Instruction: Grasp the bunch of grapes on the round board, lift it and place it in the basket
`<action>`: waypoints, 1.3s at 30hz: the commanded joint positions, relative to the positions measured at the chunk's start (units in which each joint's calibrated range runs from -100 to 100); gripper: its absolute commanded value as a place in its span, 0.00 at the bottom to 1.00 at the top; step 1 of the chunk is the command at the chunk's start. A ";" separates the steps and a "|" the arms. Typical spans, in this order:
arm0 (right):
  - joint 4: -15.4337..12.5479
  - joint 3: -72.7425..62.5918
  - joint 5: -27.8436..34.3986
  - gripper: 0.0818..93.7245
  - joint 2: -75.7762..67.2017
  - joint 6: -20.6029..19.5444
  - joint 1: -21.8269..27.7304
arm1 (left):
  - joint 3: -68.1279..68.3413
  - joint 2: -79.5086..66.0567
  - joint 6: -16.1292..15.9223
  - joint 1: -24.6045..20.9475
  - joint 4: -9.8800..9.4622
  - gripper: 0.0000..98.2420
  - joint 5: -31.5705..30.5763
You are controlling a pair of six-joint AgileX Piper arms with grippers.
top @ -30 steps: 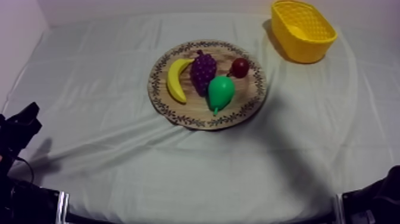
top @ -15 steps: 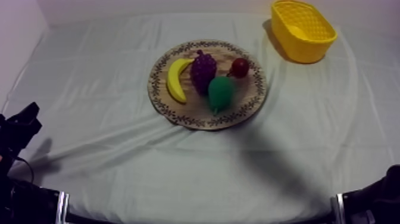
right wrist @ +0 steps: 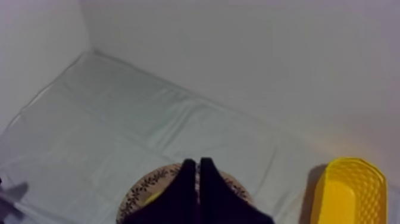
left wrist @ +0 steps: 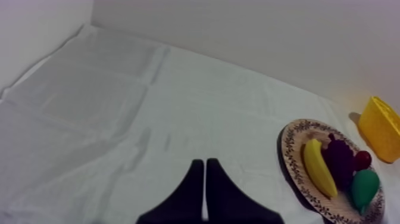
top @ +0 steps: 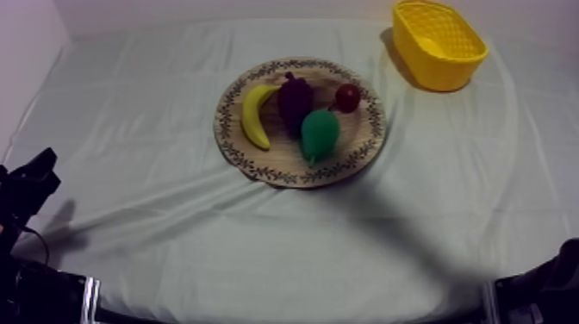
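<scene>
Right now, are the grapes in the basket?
No, the grapes sit on the board beside the banana, and the basket stands apart.

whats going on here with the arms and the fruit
Nothing is being handled yet. The bunch of grapes lies on the wooden board between the banana and the pear. The yellow basket stands apart from the board. The left gripper and right gripper are both shut on nothing.
</scene>
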 commanded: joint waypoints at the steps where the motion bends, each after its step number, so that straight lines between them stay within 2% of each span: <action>1: 0.19 -0.39 0.36 0.01 0.78 -0.41 -0.11 | 0.03 0.00 -0.01 -0.01 0.00 0.00 0.00; 6: 1.79 -3.68 4.57 0.01 3.67 -3.06 -1.11 | 0.03 0.00 -0.01 -0.01 0.00 0.00 0.00; 15: 1.00 -13.49 20.42 0.01 9.89 -7.12 -1.67 | 0.03 0.00 -0.01 -0.01 0.00 0.00 0.00; 22: -0.44 -18.44 28.16 0.01 14.44 -8.77 -1.33 | 0.03 0.00 -0.01 -0.01 0.00 0.00 0.00; 36: 0.82 -19.26 30.07 0.01 19.34 -11.70 -1.72 | 0.03 0.00 -0.01 -0.01 0.00 0.00 0.00; 39: 1.09 -18.44 30.37 0.11 19.20 -12.00 -2.05 | 0.03 0.00 -0.01 -0.01 0.00 0.00 0.00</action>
